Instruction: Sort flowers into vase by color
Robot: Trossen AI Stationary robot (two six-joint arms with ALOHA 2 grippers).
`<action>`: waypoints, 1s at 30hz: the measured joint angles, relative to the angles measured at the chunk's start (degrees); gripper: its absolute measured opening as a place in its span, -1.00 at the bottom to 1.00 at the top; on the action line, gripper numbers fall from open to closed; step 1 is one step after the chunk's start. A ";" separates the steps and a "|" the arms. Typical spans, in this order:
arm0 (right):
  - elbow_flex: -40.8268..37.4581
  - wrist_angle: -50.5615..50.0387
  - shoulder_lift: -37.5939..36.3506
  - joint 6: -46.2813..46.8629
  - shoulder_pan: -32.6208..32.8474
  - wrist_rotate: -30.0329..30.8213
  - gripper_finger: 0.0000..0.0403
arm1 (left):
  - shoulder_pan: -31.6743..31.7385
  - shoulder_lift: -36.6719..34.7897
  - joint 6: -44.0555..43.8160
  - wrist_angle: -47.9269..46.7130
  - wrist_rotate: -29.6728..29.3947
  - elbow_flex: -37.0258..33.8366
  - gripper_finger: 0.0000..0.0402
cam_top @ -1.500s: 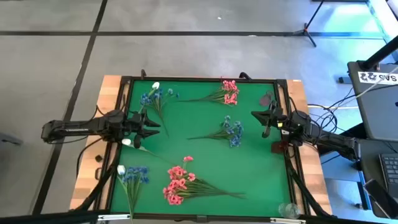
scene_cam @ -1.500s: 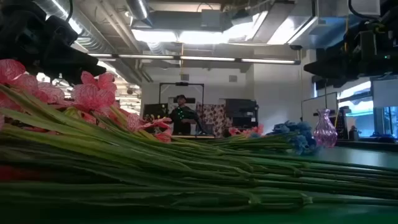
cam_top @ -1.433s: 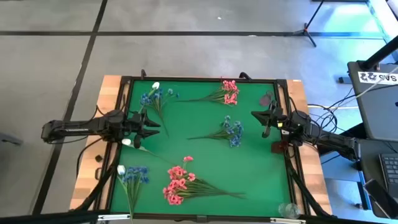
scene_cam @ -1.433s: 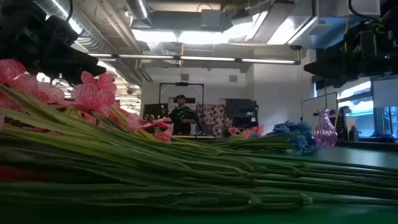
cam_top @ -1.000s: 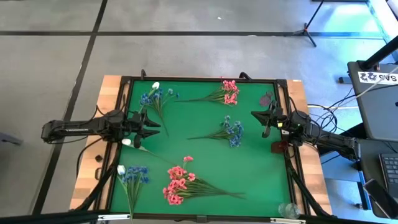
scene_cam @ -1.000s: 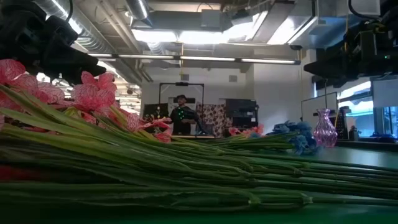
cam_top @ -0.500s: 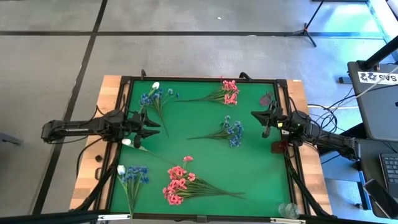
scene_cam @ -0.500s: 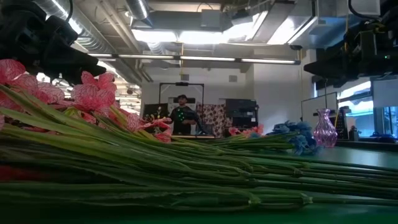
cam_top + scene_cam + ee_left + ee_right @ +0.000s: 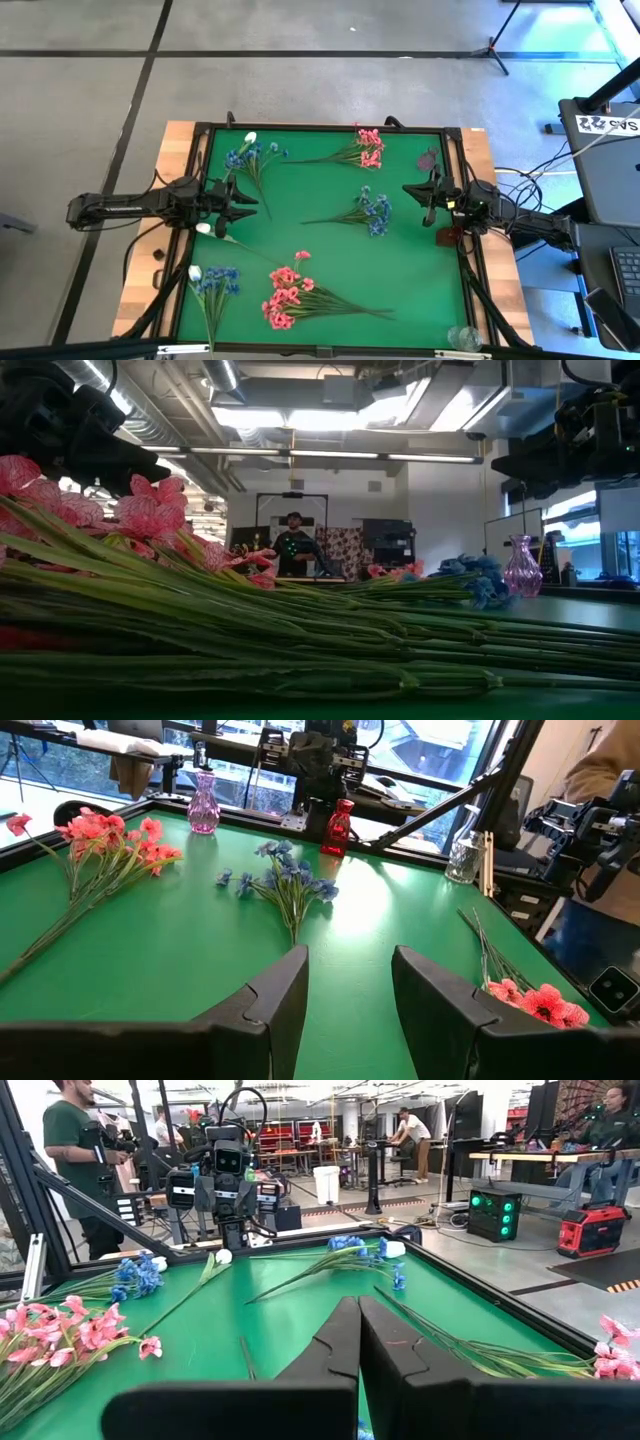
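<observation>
Change since earlier: the right gripper has edged slightly inward over the green worktop; the left gripper and all flowers lie as before.

High view. Six sprays are spread over the mat, not all apart: the single white bud's stem runs to the large pink bunch, and white buds lie against blue clusters:
- blue cluster with white bud, far left corner;
- pink spray, far centre;
- blue spray, mid-worktop, nearest the right gripper;
- single white bud, just beside the left gripper;
- blue-and-white bunch, near left edge;
- large pink bunch, near centre.

Both arms reach in level from opposite sides. A pink vase stands at the right edge, a red vase on the frame beside the right arm, a clear vase at the near right corner. No flower is yet in any vase; sorting looks barely begun.

Low view. Green stems of the pink bunch fill the foreground; the pink vase stands upright and empty behind the blue spray. A person stands far off in the room.

Left wrist view. The left gripper is released, fingers spread, holding nothing, pointed toward the blue spray. Pink vase, red vase and clear vase line the far edge.

Right wrist view. The right gripper is clenched on nothing, aimed across the mat at the opposite arm.
</observation>
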 joint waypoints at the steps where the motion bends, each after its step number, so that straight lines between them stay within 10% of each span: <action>1: -0.02 0.00 0.00 0.02 -0.02 0.00 -0.99 | 0.00 -0.02 0.00 0.00 0.00 0.00 -0.29; 17: 1.59 10.37 1.74 22.04 -0.04 0.28 -0.99 | -0.02 -0.01 -0.02 0.02 -0.02 0.00 -0.29; 30: 29.42 -6.45 45.17 21.87 -0.02 3.08 -1.00 | -0.04 0.00 0.00 0.04 0.02 0.00 -0.29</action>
